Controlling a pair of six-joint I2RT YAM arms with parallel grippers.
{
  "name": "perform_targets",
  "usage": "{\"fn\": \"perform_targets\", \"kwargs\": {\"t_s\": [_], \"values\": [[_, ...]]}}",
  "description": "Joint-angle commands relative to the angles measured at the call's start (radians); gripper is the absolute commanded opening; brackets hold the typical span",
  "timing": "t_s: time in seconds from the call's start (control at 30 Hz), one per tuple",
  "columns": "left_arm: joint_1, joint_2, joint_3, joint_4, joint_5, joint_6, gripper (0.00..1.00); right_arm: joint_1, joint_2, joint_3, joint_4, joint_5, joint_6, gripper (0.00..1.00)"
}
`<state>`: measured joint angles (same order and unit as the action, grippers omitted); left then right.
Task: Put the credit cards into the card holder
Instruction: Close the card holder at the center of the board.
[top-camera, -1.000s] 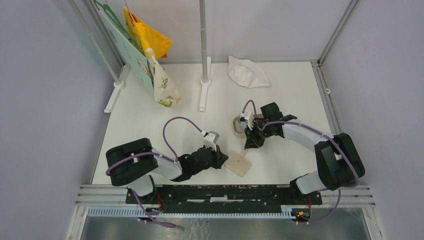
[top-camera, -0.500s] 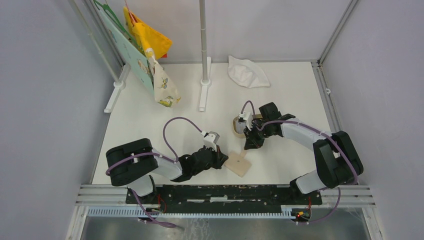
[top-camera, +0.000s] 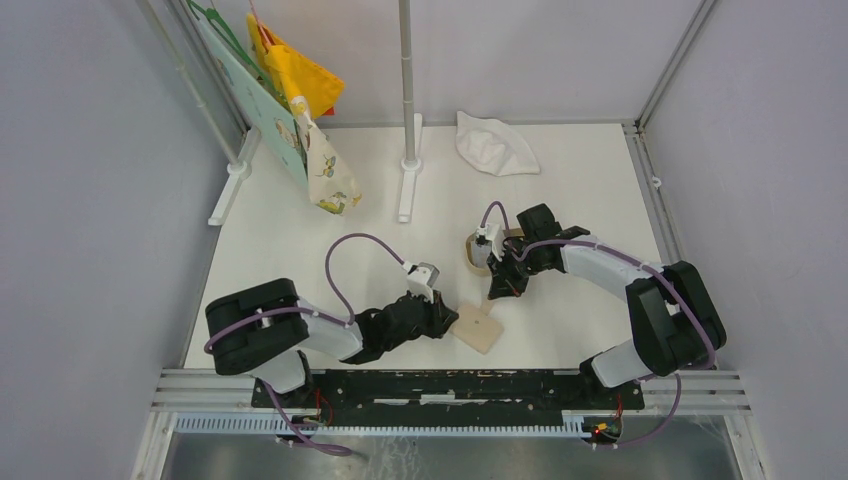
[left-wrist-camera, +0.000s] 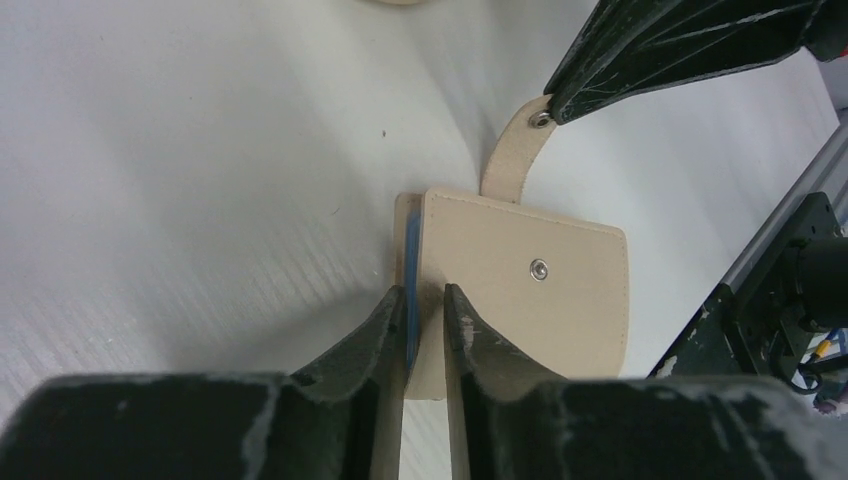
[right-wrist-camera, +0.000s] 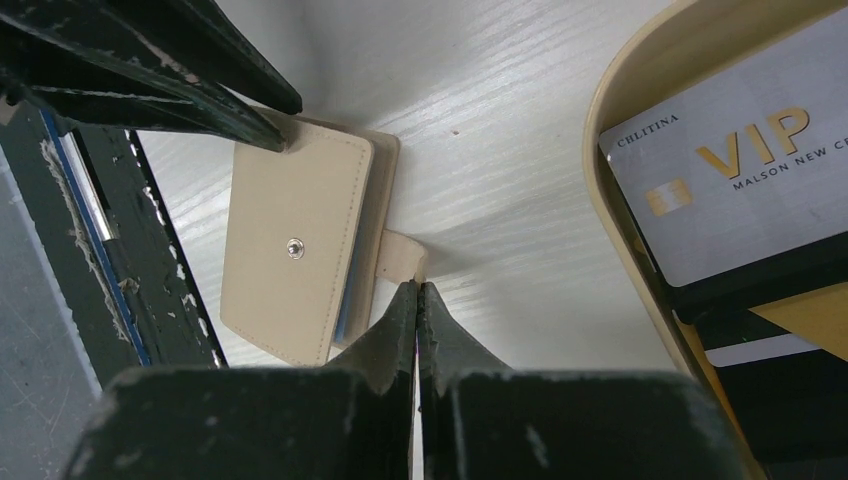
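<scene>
The beige card holder (top-camera: 477, 328) lies closed on the white table, snap stud up (left-wrist-camera: 539, 268), its strap sticking out toward the tray. My left gripper (left-wrist-camera: 425, 295) stands slightly open, its fingers astride the holder's near edge where blue lining shows. My right gripper (right-wrist-camera: 418, 287) is shut on the strap's tip (right-wrist-camera: 404, 258); the left wrist view shows its fingers (left-wrist-camera: 680, 40) at the strap's snap. The credit cards sit stacked in a tan tray (right-wrist-camera: 620, 230): a grey-white VIP card (right-wrist-camera: 740, 190), a black one (right-wrist-camera: 790, 390) and an orange one (right-wrist-camera: 815, 310).
The tan tray (top-camera: 478, 252) sits just behind my right gripper (top-camera: 493, 294). A white cloth (top-camera: 495, 143) lies at the back, a post on a foot (top-camera: 408, 150) stands mid-back, and bags hang at the back left (top-camera: 300, 110). A metal rail (top-camera: 450, 385) runs along the near edge.
My right gripper has closed on the strap tip and edged slightly left. The left arm and the card holder have stayed where they were.
</scene>
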<state>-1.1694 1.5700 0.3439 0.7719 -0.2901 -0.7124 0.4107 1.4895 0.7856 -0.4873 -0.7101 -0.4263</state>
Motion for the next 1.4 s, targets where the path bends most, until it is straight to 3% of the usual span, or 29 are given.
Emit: {"fn": "perform_targets", "kwargs": {"t_s": [0.0,0.1,0.2,0.43,0.57,1.07,1.37], "values": [[-0.008,-0.102,0.023,-0.029,-0.031,-0.004,0.33,0.006,-0.024,0.034,0.011,-0.025,-0.026,0.0],[-0.008,-0.177,0.033,-0.11,-0.033,-0.005,0.4,0.006,-0.031,0.028,0.022,-0.025,-0.032,0.0],[-0.008,-0.225,0.048,-0.158,0.003,0.001,0.39,0.006,-0.034,0.026,0.029,-0.025,-0.035,0.0],[-0.008,-0.123,0.142,-0.204,0.165,-0.01,0.1,0.006,-0.039,0.022,0.034,-0.035,-0.046,0.0],[-0.008,-0.057,0.178,-0.224,0.166,-0.019,0.03,0.006,-0.047,0.017,0.035,-0.052,-0.059,0.0],[-0.007,0.044,0.23,-0.35,0.049,-0.041,0.02,0.076,-0.037,0.008,0.002,-0.062,-0.128,0.0],[-0.008,0.018,0.189,-0.301,0.042,-0.051,0.02,0.144,-0.051,-0.048,-0.024,-0.021,-0.199,0.0]]}}
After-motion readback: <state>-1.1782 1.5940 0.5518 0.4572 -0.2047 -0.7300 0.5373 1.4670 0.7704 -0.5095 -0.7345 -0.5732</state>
